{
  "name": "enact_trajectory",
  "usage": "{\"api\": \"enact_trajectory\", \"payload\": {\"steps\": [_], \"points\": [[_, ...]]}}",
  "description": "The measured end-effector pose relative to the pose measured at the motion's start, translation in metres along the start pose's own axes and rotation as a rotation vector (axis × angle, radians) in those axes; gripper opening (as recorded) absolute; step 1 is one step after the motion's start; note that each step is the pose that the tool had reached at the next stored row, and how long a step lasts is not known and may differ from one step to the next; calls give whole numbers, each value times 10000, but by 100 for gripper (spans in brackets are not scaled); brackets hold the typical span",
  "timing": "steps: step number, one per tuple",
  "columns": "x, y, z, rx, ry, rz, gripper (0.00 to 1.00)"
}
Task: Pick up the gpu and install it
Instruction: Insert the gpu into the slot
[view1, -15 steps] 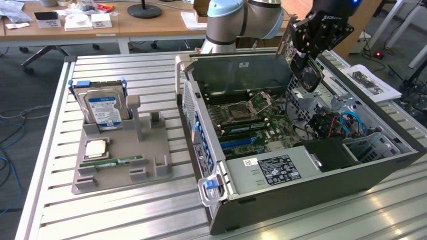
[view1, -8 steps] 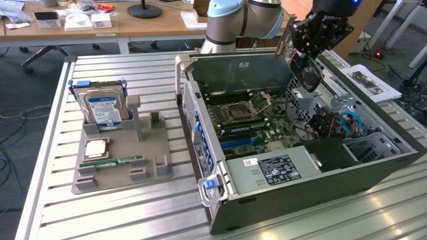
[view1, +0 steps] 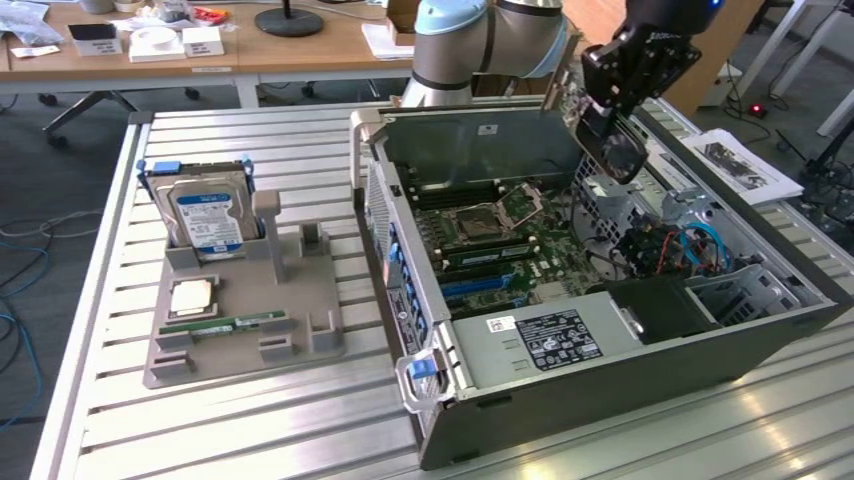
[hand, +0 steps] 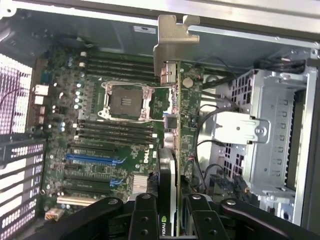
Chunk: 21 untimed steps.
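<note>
My gripper (view1: 601, 112) hangs over the far right part of the open computer case (view1: 627, 385), shut on the gpu (view1: 610, 148). The gpu is a slim dark card that tilts downward above the case interior without touching the motherboard (view1: 494, 240). In the wrist view the gpu (hand: 173, 130) shows edge-on between my black fingers (hand: 145, 220), its grey metal bracket (hand: 172, 42) at the far end. Below it lie the motherboard (hand: 115, 130) with the bare processor socket (hand: 125, 100) and the blue expansion slots (hand: 95, 159).
A metal drive cage (hand: 270, 130) with cables sits beside the board inside the case. On the exterior view's left, a grey fixture tray (view1: 314, 345) holds a hard drive (view1: 203, 215), a processor chip (view1: 191, 297) and a green memory stick (view1: 227, 323). Desks stand behind.
</note>
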<state>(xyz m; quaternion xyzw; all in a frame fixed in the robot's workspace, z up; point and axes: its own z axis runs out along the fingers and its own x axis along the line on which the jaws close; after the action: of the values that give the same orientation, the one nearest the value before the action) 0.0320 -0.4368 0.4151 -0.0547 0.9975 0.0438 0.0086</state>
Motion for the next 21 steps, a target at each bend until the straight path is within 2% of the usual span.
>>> {"api": "enact_trajectory", "payload": {"steps": [21], "points": [[1, -2, 27, -84, 330, -3810, 27]]}}
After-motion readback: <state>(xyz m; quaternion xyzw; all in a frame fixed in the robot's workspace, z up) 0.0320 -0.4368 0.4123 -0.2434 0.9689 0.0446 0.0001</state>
